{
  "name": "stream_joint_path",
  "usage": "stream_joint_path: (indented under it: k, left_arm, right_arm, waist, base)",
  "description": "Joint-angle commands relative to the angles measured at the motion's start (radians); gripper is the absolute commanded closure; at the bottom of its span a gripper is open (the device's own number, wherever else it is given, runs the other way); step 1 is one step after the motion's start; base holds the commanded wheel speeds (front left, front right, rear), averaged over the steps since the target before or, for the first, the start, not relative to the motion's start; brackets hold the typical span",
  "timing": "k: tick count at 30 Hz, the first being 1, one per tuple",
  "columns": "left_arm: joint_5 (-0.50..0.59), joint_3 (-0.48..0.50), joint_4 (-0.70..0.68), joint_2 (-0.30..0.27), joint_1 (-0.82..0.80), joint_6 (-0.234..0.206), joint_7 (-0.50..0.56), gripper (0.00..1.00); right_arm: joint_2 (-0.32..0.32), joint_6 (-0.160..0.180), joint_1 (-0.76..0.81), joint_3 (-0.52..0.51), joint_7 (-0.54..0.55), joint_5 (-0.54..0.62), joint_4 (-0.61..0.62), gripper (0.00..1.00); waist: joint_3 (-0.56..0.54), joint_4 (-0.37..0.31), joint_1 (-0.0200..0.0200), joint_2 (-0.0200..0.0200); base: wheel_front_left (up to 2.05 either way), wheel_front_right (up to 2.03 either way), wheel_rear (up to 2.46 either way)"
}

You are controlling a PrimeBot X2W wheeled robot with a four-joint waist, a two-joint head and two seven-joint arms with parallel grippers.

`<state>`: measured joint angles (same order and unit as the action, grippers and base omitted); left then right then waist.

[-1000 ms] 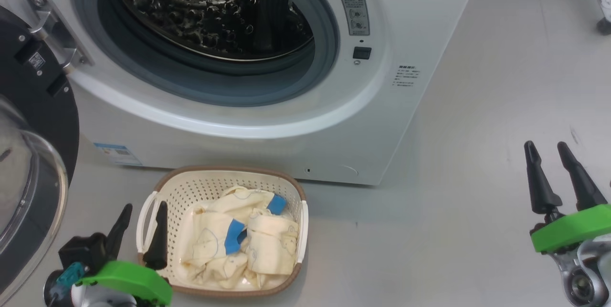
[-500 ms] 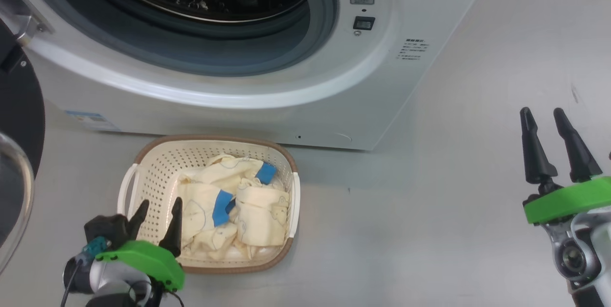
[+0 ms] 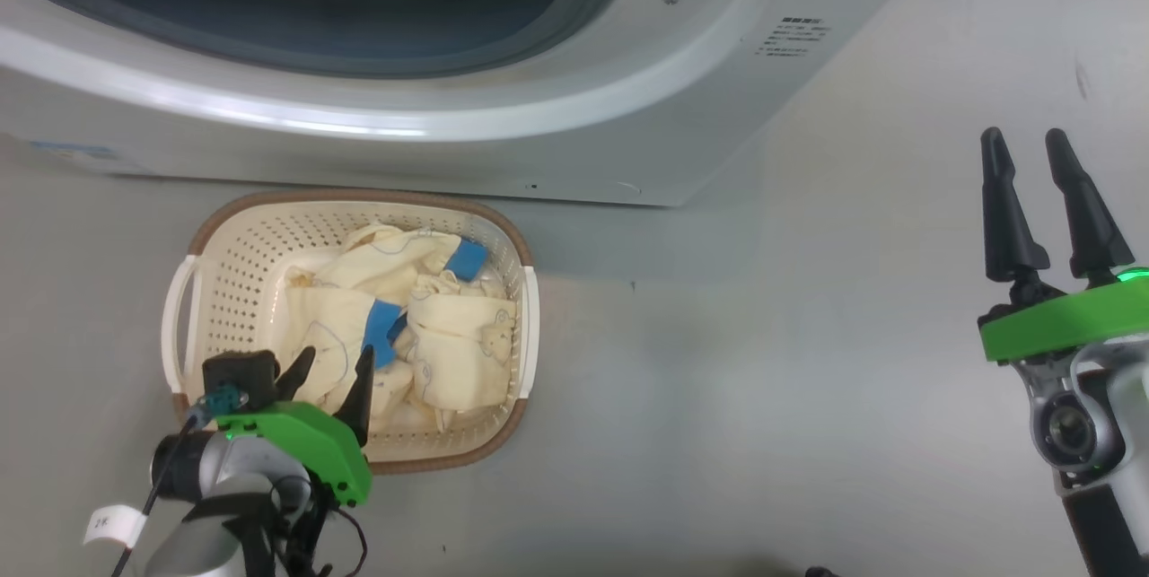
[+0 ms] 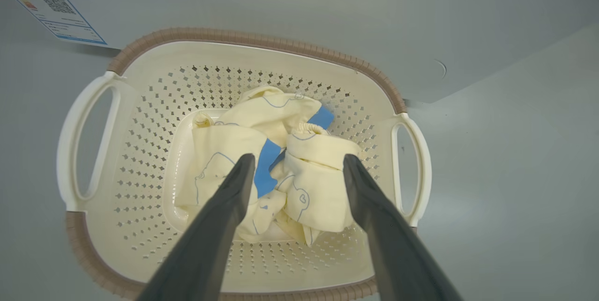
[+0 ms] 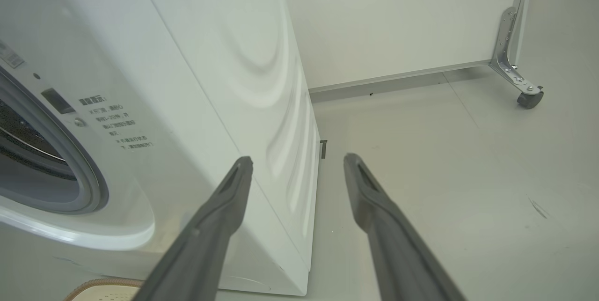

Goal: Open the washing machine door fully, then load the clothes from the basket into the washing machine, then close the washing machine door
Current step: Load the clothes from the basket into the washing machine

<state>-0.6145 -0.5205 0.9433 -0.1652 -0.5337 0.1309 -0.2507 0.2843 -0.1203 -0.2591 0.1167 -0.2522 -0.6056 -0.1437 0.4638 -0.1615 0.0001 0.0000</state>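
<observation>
— Grey floor (image 3: 808, 335) from the head camera: what's on it?
— A basket (image 3: 359, 197) just before the washer (image 3: 628, 110), with the clothes (image 3: 449, 335) heaped inside. The left claw (image 3: 337, 357) hangs over the basket's near end, fingers apart and gripping nothing. The clothes lie right beyond its tips. The right claw (image 3: 1022, 142) is well apart on the other side over bare floor, fingers also apart with nothing between them.
— Any writing?
— A white tag (image 3: 112, 521) behind the left claw seems to read "2K". A printed block (image 3: 790, 36) on the washer, far ahead of the right claw, is too small to read.
— Left wrist?
— It looks down into the basket. The clothes sit between and just past the two fingertips, with a blue patch (image 4: 266, 170) beside one finger. I cannot tell whether the tips touch the fabric. Beyond the claw, a blue-edged sticker (image 4: 51, 8) on the washer shows a QR code, but its text is illegible.
— Right wrist?
— The washer's side panel (image 5: 262, 81) lies ahead of the spread fingers, and a caster (image 5: 529, 99) stands far off by the wall (image 5: 398, 20). The printed block shows as several lines of characters that I cannot read.
</observation>
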Motion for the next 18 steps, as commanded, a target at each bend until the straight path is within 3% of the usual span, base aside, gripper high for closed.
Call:
stream_joint_path:
  k: [1, 18]
  left_arm:
    - [-0.030, -0.016, 0.015, -0.021, -0.036, 0.000, -0.010, 0.00]
    - [-0.238, -0.282, 0.078, -0.082, -0.202, 0.000, 0.033, 0.00]
  right_arm:
    - [0.009, -0.010, -0.018, 0.002, -0.010, 0.007, 0.033, 0.00]
    - [-0.020, -0.010, -0.095, -0.002, -0.010, 0.022, 0.063, 0.00]
  waist:
    - [0.040, -0.015, -0.0001, 0.0000]
    - [0.185, -0.042, -0.0001, 0.0000]
  base:
    - [0.00, 0.00, 0.00]
    - [0.00, 0.00, 0.00]
